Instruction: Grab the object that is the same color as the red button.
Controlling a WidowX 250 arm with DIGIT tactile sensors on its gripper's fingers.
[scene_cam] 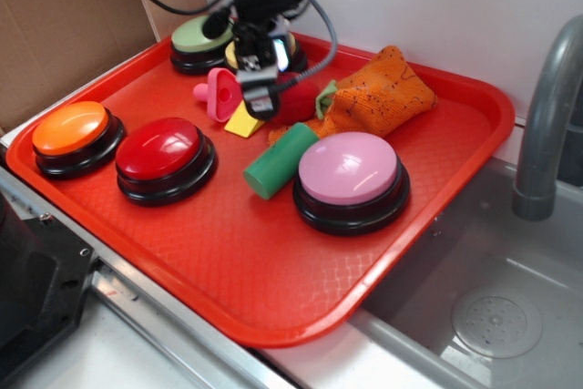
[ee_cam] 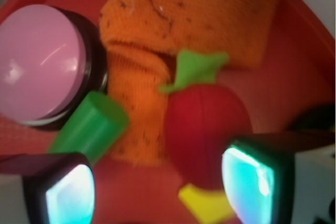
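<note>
While the gripper (scene_cam: 258,88) hangs low over the back of the red tray (scene_cam: 228,307), its fingers (ee_cam: 252,182) stand apart, nothing between them. Wrist view: red ball (ee_cam: 202,129) sits ahead of the fingers, closer to the one on the right of that view, which overlaps its lower edge; whether they touch I cannot tell. Ball is matte with a green leafy tuft on top, and lies against the orange knitted cloth (ee_cam: 194,19). A yellow piece (ee_cam: 207,203) lies just below it, a green cylinder (ee_cam: 89,129) off to the side, beside the pink button (ee_cam: 37,61).

Exterior view: ball is mostly hidden behind the gripper, only a red patch showing next to the cloth. Red button (scene_cam: 165,157) sits well apart, toward the front of the tray, next to the orange button (scene_cam: 76,137). Pink flanged toy (scene_cam: 219,93) is just beside the gripper.

Judgement on the step: the grasp is not centred yet. Shift sideways so the ball sits midway between the fingers, then descend and close. Risks: pinching the cloth or tuft, or catching the yellow piece. Soft ball should tolerate a firm squeeze.
</note>
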